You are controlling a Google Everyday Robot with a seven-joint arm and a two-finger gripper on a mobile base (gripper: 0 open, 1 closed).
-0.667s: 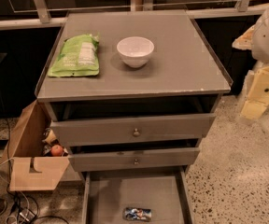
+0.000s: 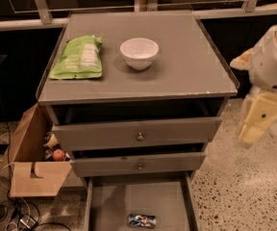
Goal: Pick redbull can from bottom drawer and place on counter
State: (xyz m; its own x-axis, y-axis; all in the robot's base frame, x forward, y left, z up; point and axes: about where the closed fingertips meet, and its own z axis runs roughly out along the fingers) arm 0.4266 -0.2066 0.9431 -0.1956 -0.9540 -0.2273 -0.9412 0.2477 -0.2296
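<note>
At the far left I see an open cardboard box [image 2: 32,163] on the floor, right beside the cabinet, with a small red round thing [image 2: 58,154] inside it; I cannot tell what that is. Dark cables [image 2: 11,215] lie on the floor in front of the box.

On the counter [image 2: 191,66], a green bag [image 2: 77,57] lies flat near the left edge. A white bowl [image 2: 139,53] stands upright just to its right, near the middle and apart from the bag. The right half of the counter shows bare grey, with chips along the front edge.

Below it, the top drawer [image 2: 177,131] and the middle drawer [image 2: 177,162] each stick out a little, each with a small knob at the centre. The bottom drawer [image 2: 105,201] is pulled out furthest, and I can see its flat grey floor. The can [image 2: 141,220] lies on its side on that floor, near the front and a little right of centre, touching neither side wall.

At the right, my arm [image 2: 273,66] comes in from the edge of the view. The gripper [image 2: 255,121] hangs below it, beside the cabinet's right side at about the level of the top drawer. It is clear of the cabinet, over speckled floor [image 2: 234,196] and well apart from the can. It is fully open, and I see nothing held in it.
</note>
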